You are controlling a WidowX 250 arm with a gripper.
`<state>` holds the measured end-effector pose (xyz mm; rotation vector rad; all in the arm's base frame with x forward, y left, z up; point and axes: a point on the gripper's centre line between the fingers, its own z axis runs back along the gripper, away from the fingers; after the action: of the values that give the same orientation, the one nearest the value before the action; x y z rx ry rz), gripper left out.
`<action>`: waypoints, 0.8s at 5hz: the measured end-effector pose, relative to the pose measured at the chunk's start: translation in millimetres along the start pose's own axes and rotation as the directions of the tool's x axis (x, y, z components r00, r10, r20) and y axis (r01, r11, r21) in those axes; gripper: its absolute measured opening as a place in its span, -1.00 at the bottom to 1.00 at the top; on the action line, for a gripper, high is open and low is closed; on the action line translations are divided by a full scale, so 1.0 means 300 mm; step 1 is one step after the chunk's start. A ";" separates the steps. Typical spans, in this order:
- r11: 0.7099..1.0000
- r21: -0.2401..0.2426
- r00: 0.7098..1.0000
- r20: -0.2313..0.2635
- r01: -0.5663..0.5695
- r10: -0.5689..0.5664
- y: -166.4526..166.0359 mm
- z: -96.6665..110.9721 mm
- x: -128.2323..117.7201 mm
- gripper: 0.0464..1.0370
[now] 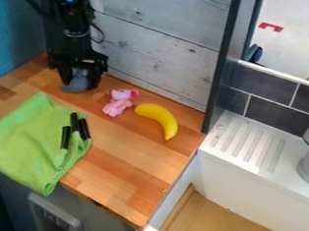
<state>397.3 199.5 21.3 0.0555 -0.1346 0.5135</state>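
Claw (80,78) low over a grey object (76,85) at the back of the wooden surface (124,165)

The surface runs beneath everything here, meeting the pale plank wall (155,38) behind. The black arm (65,28) stands at the upper left, near that wall, its claw pointing almost straight down. Whether the claw is clamped on the grey object or merely around it, I cannot tell. A crumpled green cloth (27,144) lies in front, soft and limp. The yellow banana (158,116) curves to the right, probably light and firm. The grey object, partly hidden by the claw, seems light; its sides near the middle look the best hold. Beside the banana is a pink toy (119,102), likely soft. Smallest are three black sticks (65,137) on the cloth, probably stiff and apt to roll.
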 end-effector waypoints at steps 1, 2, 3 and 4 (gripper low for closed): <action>0.995 -0.069 0.994 0.070 -0.074 0.079 0.067 0.083 -0.003 0.93; 0.987 -0.125 0.974 0.191 -0.098 0.121 0.132 0.236 -0.012 0.93; 0.989 -0.143 0.975 0.213 -0.034 0.064 0.163 0.284 -0.088 0.93; 0.992 -0.076 0.991 0.099 0.103 -0.095 0.175 0.304 -0.254 0.93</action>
<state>295.2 200.3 101.8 0.0075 -0.2444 0.4057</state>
